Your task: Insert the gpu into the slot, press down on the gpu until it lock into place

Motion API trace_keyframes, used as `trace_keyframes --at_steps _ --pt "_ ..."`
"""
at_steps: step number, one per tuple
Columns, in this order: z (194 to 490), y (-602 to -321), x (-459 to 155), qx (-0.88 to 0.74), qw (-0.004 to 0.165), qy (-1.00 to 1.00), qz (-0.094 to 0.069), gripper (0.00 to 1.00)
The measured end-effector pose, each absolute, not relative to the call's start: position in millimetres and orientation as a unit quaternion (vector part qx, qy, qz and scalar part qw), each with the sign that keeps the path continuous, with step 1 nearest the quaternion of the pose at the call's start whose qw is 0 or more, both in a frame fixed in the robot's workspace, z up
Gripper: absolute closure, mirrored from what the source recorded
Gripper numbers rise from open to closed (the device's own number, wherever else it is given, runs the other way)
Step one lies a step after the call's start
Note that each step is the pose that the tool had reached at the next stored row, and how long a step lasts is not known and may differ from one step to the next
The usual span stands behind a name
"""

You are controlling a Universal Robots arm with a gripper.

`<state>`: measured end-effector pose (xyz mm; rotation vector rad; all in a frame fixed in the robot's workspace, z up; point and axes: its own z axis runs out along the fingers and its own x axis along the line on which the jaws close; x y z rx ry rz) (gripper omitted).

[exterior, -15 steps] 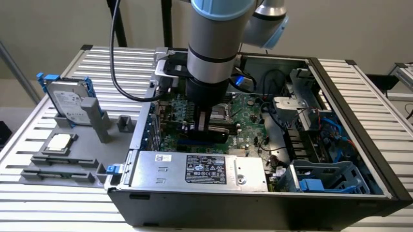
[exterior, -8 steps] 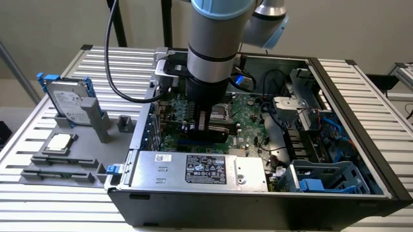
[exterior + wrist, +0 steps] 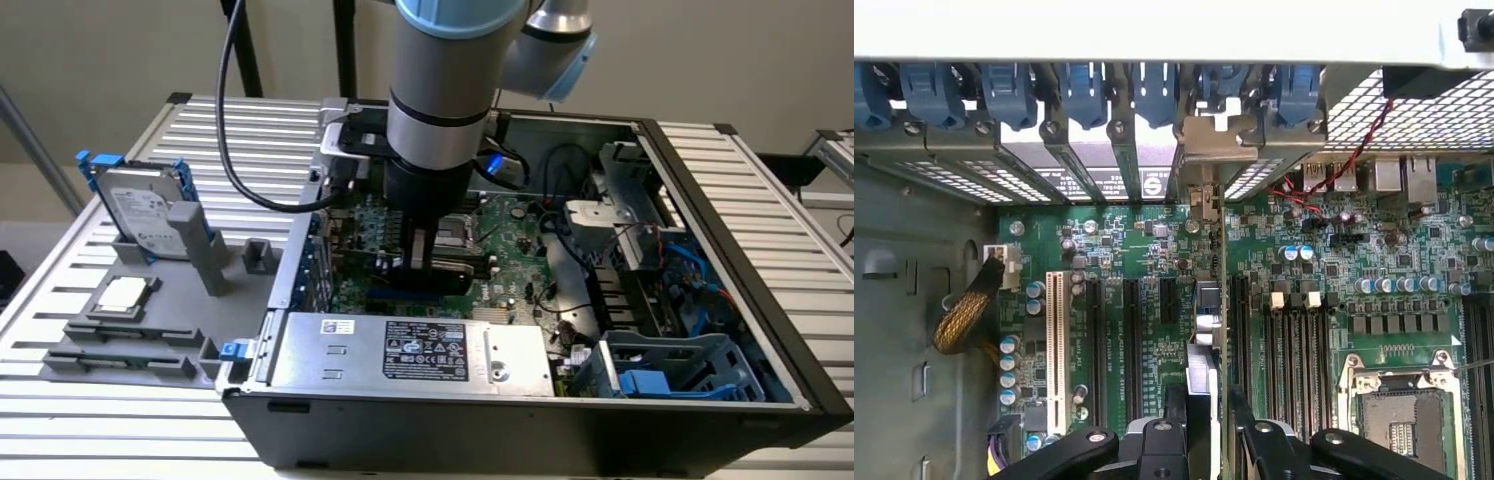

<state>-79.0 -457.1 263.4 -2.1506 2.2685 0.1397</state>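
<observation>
My gripper [image 3: 424, 262] reaches down into the open computer case [image 3: 534, 430], over the middle of the motherboard [image 3: 514, 250]. Its jaws stand only part open, and they are closed on the gpu [image 3: 461, 272], with one finger against each flat face of the card.

In the wrist view my fingers [image 3: 1176, 430] flank the gpu [image 3: 1203, 330], which I see edge-on as a thin strip. It stands upright on its long edge, thin side up. Its long axis runs from the case's rear wall, where its metal bracket meets the row of expansion openings, straight out across the motherboard [image 3: 1324, 270] toward my gripper [image 3: 1204, 435]. That puts it parallel to the black memory slots [image 3: 1294, 350] on one side and the white slot [image 3: 1057, 350] on the other.

In the exterior view the card lies lengthwise along the dark slot [image 3: 407, 294], which shows just beneath it. It is parallel to the long side of the silver power supply [image 3: 414, 350] at the case's near edge. The bracket end points to the exterior view's left.

The card's lower edge is at the slot, but I cannot tell whether it is fully seated. The CPU socket [image 3: 1399, 420] sits beyond the memory slots, well apart from the card.
</observation>
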Motion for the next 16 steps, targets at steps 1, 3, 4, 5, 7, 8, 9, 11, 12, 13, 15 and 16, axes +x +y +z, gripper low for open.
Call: trace_keyframes --at_steps 1,3,4,5,7,8,9,11,12,13,15,16 --pt "264.1 -457.1 -79.0 -0.687 0.006 0.725 0.045 0.74" --pt "264.6 -457.0 -79.0 -0.687 0.006 0.725 0.045 0.74" --pt "264.5 -457.0 -79.0 -0.687 0.006 0.725 0.045 0.74" --pt "264.6 -457.0 -79.1 -0.687 0.006 0.725 0.045 0.74" --pt "264.7 -457.1 -80.4 -0.687 0.006 0.725 0.044 0.74" --pt "264.8 -457.1 -81.4 -0.687 0.005 0.725 0.044 0.74" --pt "264.7 -457.1 -82.2 -0.687 0.005 0.725 0.044 0.74" --pt "264.7 -457.1 -82.5 -0.688 0.005 0.725 0.043 0.74" --pt "264.5 -457.1 -82.6 -0.688 0.005 0.725 0.043 0.74" --pt "264.2 -457.1 -82.7 -0.688 0.005 0.725 0.043 0.74" --pt "263.5 -457.0 -83.0 -0.688 0.005 0.725 0.043 0.74" --pt "263.0 -457.0 -83.1 -0.688 0.005 0.725 0.043 0.74"
